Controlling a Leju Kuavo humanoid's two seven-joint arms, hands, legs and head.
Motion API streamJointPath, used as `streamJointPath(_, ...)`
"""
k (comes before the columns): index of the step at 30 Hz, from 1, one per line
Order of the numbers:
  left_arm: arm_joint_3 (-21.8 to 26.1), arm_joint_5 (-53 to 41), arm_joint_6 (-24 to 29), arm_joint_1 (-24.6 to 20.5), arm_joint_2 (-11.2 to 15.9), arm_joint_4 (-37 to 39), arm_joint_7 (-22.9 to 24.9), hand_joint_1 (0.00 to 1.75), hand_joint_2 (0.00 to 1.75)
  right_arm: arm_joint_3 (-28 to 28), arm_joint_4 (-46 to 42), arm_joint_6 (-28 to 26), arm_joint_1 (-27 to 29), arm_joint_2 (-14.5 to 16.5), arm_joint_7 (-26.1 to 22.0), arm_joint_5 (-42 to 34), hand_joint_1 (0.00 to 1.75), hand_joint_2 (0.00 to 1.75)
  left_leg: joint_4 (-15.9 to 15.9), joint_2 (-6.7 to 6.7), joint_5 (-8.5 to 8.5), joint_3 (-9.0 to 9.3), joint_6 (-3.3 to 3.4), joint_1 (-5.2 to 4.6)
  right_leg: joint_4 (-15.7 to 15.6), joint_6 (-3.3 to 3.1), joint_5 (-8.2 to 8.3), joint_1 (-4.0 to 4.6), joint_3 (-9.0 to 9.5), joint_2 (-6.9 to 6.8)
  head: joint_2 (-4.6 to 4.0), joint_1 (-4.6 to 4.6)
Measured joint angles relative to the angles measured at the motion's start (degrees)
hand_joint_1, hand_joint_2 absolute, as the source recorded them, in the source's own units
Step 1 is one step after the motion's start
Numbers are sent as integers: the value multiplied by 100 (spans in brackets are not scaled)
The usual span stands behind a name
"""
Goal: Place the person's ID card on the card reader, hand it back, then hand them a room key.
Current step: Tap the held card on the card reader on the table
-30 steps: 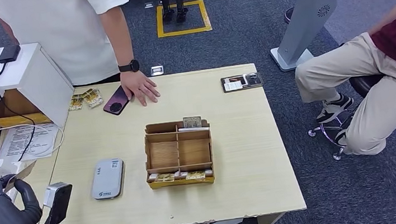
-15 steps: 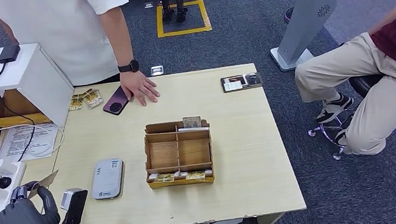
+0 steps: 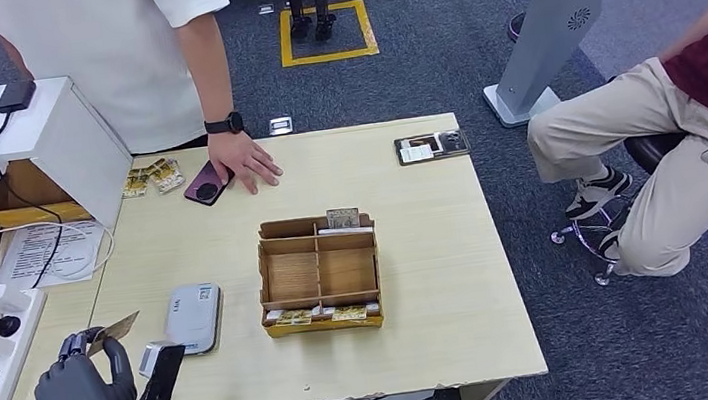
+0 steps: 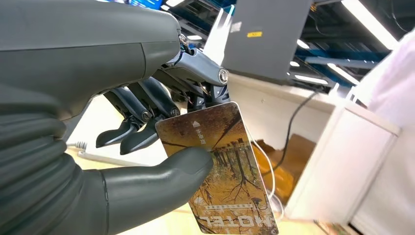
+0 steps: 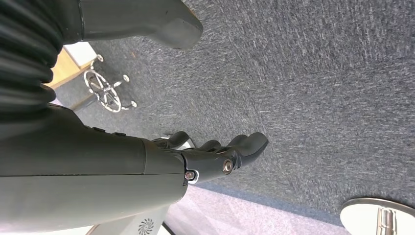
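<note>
One card reader point(image 3: 192, 319), one divided box point(image 3: 319, 274), two people point(image 3: 127, 55), at least two phones

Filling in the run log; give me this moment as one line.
left hand: pinches hotel card, near card reader | right hand: holds nothing, over floor | person's hand: on table

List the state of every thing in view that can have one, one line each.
Left hand: pinches the card between thumb and fingers.
Card: held off the table, printed HOTEL.
Right hand: holds nothing, fingers apart, over the carpet.
Card reader: flat on the table, nothing on it.
Cardboard organizer: upright, cards in its front and back slots.
Purple phone: flat on the table, under the person's hand.
</note>
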Motion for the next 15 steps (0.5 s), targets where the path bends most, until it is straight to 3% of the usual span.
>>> streamJointPath(15,-801,-374,0,193,339,597,585,175,175,0,0,6,1,-32,-16,-72,0,175,0,0,0,0,0,0,0,0,0,0,0,0,0,0)
